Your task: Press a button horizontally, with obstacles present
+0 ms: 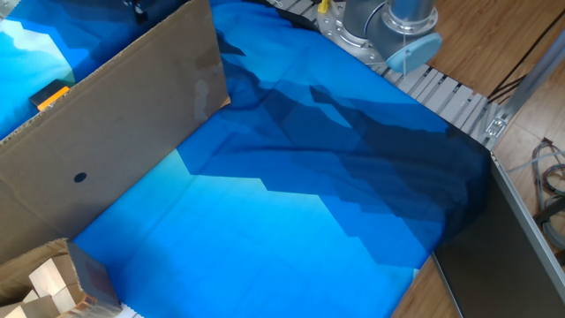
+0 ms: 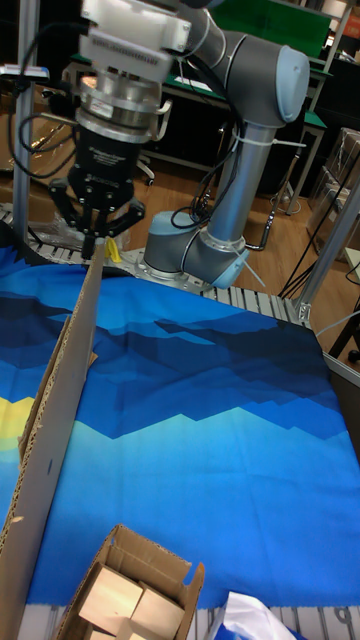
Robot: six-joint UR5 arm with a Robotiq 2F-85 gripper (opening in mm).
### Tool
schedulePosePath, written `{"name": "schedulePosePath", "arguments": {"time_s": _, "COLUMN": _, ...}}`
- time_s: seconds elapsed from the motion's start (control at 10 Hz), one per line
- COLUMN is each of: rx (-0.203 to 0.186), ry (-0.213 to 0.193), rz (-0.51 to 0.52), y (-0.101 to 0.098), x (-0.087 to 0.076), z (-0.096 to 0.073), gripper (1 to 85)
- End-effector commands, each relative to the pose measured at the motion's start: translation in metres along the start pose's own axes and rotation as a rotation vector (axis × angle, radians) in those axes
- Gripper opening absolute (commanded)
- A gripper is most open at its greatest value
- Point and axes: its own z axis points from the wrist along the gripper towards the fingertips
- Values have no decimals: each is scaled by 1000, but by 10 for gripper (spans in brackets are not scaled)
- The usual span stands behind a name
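A large flat sheet of brown cardboard [image 1: 106, 132] stood on edge across the left of the table, smooth and plain, with one tiny dark round hole [image 1: 80, 176] low on its face. The tall fixed view caught the same sheet nearly edge-on, showing its corrugated rim as a thin slanted wall. Beneath it lay a blue cloth [image 1: 291, 194] printed with angular bands from pale to deep blue, and creased toward the far side.

The button [image 1: 51, 95], a small boxy orange-yellow block, sat behind the sheet on the far left; only its top showed over the cardboard's upper edge in the fixed view, and the tall view did not show it at all. The sheet stood between the button and the open cloth.

The gripper [image 2: 97, 238] appeared clearly only in the tall view: black fingers under a ribbed dark cylinder and a pale metal head, hanging just over the far end of the sheet's top edge. The fingertips sat against the dark background and the cardboard rim, and they were pressed together.

An open cardboard box [image 2: 130, 590] with pale wooden blocks [image 2: 125, 600] stood at the near edge. The grey arm base [image 1: 388, 31] was bolted to a ribbed metal strip beyond the cloth.
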Motion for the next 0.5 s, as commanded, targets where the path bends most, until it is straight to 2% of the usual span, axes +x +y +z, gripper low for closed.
{"name": "schedulePosePath", "arguments": {"time_s": 0.0, "rx": -5, "ry": 4, "rz": -86, "y": -34, "x": -10, "z": 12, "gripper": 10}}
{"name": "schedulePosePath", "arguments": {"time_s": 0.2, "rx": 13, "ry": -8, "rz": -135, "y": -57, "x": -25, "z": 21, "gripper": 10}}
{"name": "schedulePosePath", "arguments": {"time_s": 0.4, "rx": 10, "ry": -41, "rz": -157, "y": -69, "x": -40, "z": 44, "gripper": 10}}
